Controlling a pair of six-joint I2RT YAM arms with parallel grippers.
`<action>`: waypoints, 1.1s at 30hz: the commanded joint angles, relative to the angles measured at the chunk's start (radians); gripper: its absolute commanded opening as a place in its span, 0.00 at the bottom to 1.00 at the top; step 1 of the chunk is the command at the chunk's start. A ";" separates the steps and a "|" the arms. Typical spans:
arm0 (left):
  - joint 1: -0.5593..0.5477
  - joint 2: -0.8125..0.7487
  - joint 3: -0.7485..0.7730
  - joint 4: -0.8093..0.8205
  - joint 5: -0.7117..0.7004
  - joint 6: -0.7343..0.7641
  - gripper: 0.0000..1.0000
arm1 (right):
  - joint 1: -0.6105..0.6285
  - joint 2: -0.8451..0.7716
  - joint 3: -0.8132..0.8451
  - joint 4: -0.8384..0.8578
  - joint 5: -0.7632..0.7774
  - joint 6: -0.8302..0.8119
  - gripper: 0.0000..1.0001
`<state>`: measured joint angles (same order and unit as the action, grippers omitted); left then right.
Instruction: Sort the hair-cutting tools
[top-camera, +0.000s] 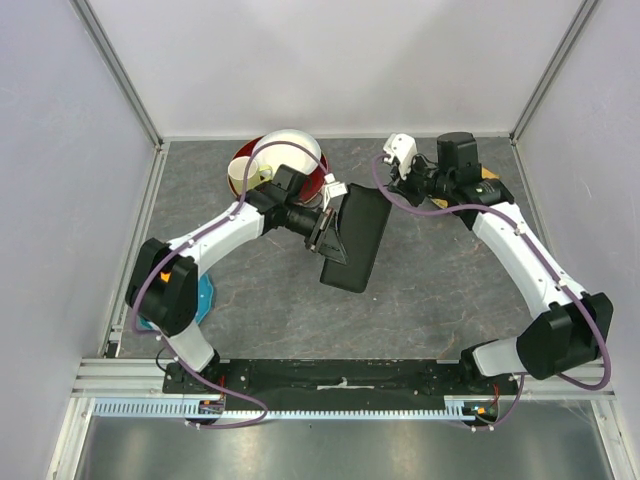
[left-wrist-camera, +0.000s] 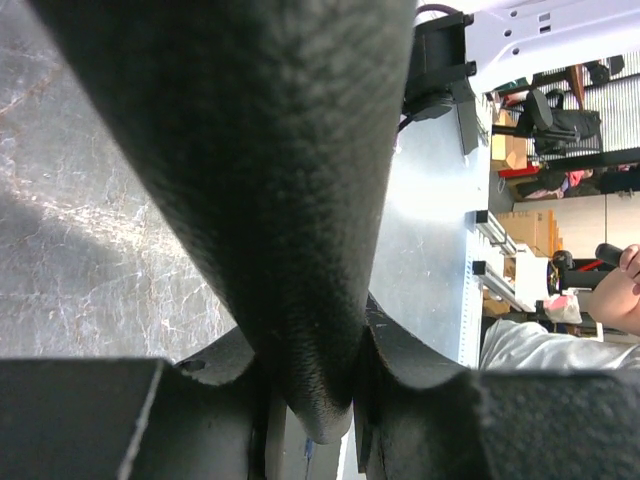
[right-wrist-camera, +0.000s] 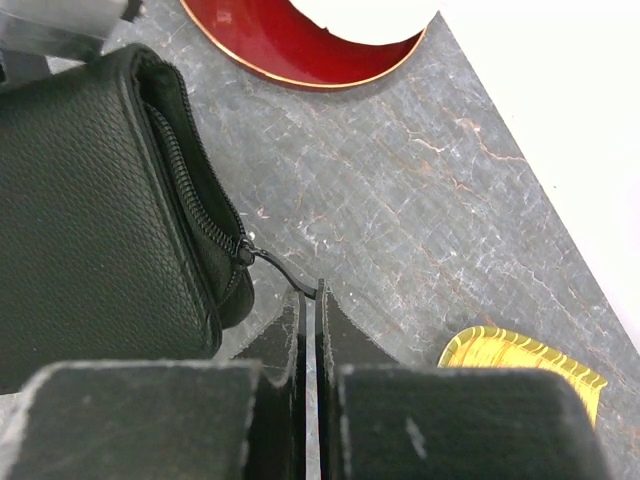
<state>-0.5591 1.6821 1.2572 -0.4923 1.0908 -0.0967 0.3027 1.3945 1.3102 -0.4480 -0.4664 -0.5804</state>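
Observation:
A flat black leather zip case (top-camera: 356, 238) is held up over mid-table, and no scissors or combs show in any view. My left gripper (top-camera: 332, 233) is shut on the case's left edge. In the left wrist view the case (left-wrist-camera: 260, 180) fills the frame, pinched between the left gripper's (left-wrist-camera: 315, 400) fingers. My right gripper (top-camera: 386, 178) is at the case's far right corner. In the right wrist view the right gripper (right-wrist-camera: 318, 300) is shut on the thin zipper pull (right-wrist-camera: 280, 270) of the case (right-wrist-camera: 90, 200). The zip looks open.
A red bowl (top-camera: 250, 160) holding a white bowl (top-camera: 295, 150) and a cream cup (top-camera: 243, 178) stands at the back left; its rim shows in the right wrist view (right-wrist-camera: 300, 45). A yellow dish (top-camera: 492, 182) (right-wrist-camera: 520, 365) sits at the back right. A blue object (top-camera: 206, 296) lies by the left arm.

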 joint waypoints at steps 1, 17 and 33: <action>-0.099 0.036 0.028 -0.181 0.100 0.095 0.02 | -0.017 -0.003 0.127 0.126 -0.011 -0.095 0.00; -0.142 0.107 0.111 -0.256 -0.014 0.152 0.02 | 0.134 0.047 0.123 0.235 0.024 0.011 0.00; 0.054 0.018 0.033 -0.071 -0.193 -0.096 0.02 | 0.130 -0.098 -0.060 0.253 0.661 0.474 0.98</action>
<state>-0.5426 1.7615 1.2903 -0.6544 0.9070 -0.1020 0.4347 1.3674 1.2884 -0.2333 0.0662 -0.3004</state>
